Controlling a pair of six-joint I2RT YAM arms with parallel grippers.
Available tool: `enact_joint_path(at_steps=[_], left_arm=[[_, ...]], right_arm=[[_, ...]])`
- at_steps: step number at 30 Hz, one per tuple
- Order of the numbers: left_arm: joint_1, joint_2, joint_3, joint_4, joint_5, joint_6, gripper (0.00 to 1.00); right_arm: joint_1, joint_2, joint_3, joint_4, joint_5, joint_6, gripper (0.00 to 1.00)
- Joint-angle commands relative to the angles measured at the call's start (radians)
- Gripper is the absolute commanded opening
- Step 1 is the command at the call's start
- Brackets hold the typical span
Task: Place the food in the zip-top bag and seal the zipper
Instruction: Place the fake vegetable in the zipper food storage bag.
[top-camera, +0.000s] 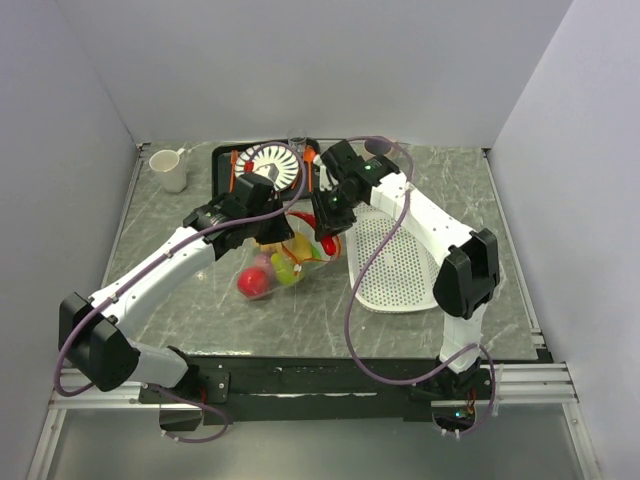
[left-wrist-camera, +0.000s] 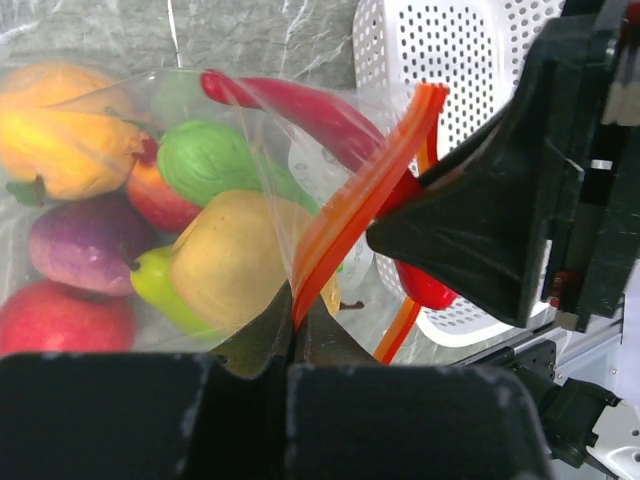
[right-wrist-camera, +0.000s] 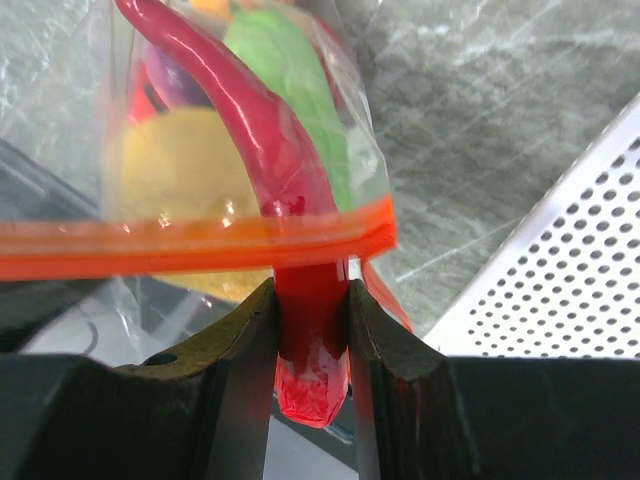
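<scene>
From above, the bag (top-camera: 288, 258) sits on the middle of the table (top-camera: 470, 190), with the food (top-camera: 258, 282) inside. In the left wrist view, the left claw (left-wrist-camera: 293, 325) is pressed together on the zipper (left-wrist-camera: 365, 195). In the right wrist view, the right claw (right-wrist-camera: 311, 305) pinches a red pepper (right-wrist-camera: 240, 105) that crosses the zipper line. I think the zipper cannot close there, because the pepper blocks it.

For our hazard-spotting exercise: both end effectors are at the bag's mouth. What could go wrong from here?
The right end effector grips the chili, which crosses the zipper; sealing now would probably jam on it or leave a gap.
The left end effector pinches the zipper at one narrow spot; a tug could slip it free and let the bag sag.
Both sit close together, so they may bump.
</scene>
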Motion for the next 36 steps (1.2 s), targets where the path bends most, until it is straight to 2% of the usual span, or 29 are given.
enact_joint_path(at_steps=[1,7,9,11,14,15,16,22,26,31,36], left_arm=[[-0.009,-0.027,0.014,0.046,0.041,0.024,0.01],[-0.009,-0.042,0.018,0.049,0.050,0.029,0.01],[-0.009,-0.044,0.014,0.049,0.041,0.029,0.01],[-0.009,-0.048,0.011,0.037,0.021,0.023,0.01],[-0.009,-0.054,0.003,0.029,0.006,0.016,0.01],[-0.009,-0.054,0.003,0.024,0.006,0.015,0.01],[-0.009,-0.054,0.003,0.023,-0.025,0.012,0.01],[-0.009,-0.068,0.006,0.003,-0.071,0.006,0.01],[-0.009,-0.076,0.003,-0.002,-0.080,0.006,0.01],[-0.009,-0.071,0.001,0.004,-0.077,0.006,0.01],[-0.009,-0.071,-0.008,0.003,-0.079,0.004,0.01]], right_arm=[[0.017,0.030,0.069,-0.002,0.047,0.022,0.24],[0.029,0.041,0.068,0.024,0.166,0.044,0.30],[0.034,0.027,0.054,0.041,0.185,0.045,0.39],[0.037,0.009,0.046,0.062,0.193,0.040,0.56],[0.046,-0.063,0.000,0.122,0.193,0.028,0.63],[0.046,-0.109,-0.032,0.142,0.181,0.025,0.72],[0.045,-0.132,-0.046,0.159,0.171,0.022,0.74],[0.012,-0.275,-0.151,0.205,0.260,0.072,0.73],[-0.026,-0.307,-0.250,0.258,0.230,0.115,0.70],[-0.038,-0.292,-0.337,0.300,0.108,0.167,0.68],[-0.038,-0.277,-0.386,0.328,0.095,0.184,0.64]])
